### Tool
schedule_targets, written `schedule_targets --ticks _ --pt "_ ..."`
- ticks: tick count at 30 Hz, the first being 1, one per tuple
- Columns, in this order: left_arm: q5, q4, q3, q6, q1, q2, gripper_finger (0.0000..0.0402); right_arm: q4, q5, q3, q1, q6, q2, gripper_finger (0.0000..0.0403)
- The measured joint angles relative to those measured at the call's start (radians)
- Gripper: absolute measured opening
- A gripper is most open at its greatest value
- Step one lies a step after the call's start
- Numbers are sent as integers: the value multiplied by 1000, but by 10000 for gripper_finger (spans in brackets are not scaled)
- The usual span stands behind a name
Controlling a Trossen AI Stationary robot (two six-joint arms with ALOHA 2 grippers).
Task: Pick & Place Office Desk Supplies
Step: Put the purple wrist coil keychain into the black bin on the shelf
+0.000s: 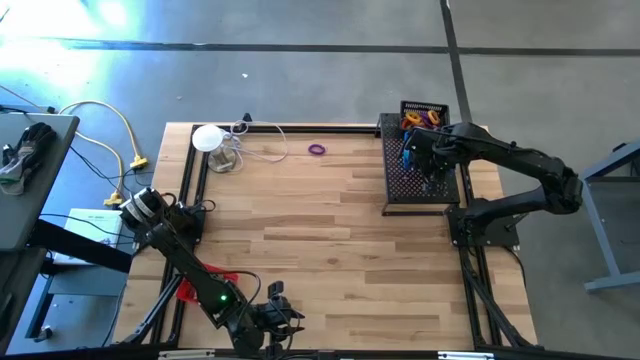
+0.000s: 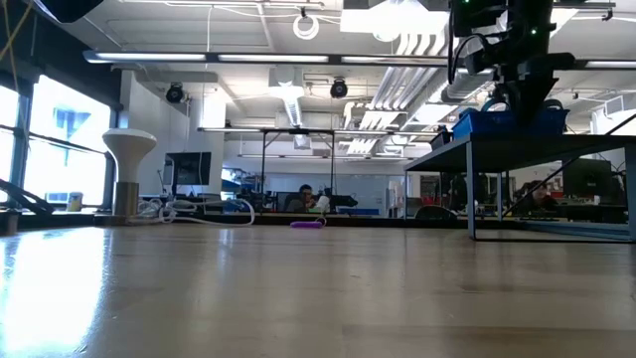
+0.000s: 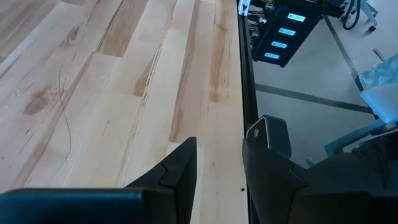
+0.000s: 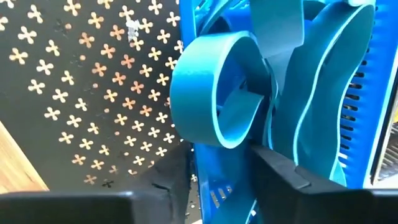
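1. Right end effector (image 1: 418, 160) hung over the flat black mesh tray (image 1: 420, 192) at the far right of the worktop (image 1: 330, 250), its dark fingers (image 4: 283, 177) parted around the wall of a blue basket (image 4: 211, 186).
2. Blue band loops (image 4: 214, 99) sat packed inside that basket, just ahead of the fingertips; the right wrist view did not show whether the fingers touched the basket wall or stood just clear of it.
3. Behind the right end effector, at the tray's back edge, stood a black mesh basket (image 1: 424, 112) with orange and purple rings (image 1: 420, 120) in it.
4. One purple ring (image 1: 317, 149) lay alone on the bare wood near the worktop's back edge, well apart from the tray.
5. Left end effector (image 1: 275, 318) waited at the near edge of the worktop, its fingers (image 3: 180, 168) apart with nothing between them.
6. A red item (image 1: 190, 292) lay beside the left arm at the worktop's left edge; what it was could not be told.
7. A white bulb-shaped item (image 1: 208, 138) with cables stood at the back left corner.
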Motion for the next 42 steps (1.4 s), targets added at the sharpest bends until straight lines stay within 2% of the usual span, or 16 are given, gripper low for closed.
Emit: schedule_targets --ticks 4,8,14,21,27,31,33,35,37,42 --pt "0 0 0 14 0 0 124 -4 -3 0 14 55 0 169" --pt "0 0 0 16 0 0 124 -20 6 0 53 29 0 182" --pt "0 -1 0 50 4 0 124 -12 213 10 101 41 -32 181" --pt "3 -1 0 71 16 0 124 -13 197 94 215 112 -85 182" --pt "-28 -5 0 97 62 0 124 -17 133 156 383 249 -117 181" --pt "-31 -84 0 95 140 -7 124 73 -55 162 537 329 -144 181" --pt "5 -148 0 107 200 -24 124 151 -167 161 624 394 -158 180" --pt "64 -212 0 160 272 -50 124 222 -235 162 701 453 -169 180" --pt "129 -267 0 225 344 -80 124 276 -235 163 767 493 -170 181" --pt "251 -343 0 444 533 -156 124 310 -145 162 917 661 -156 182"
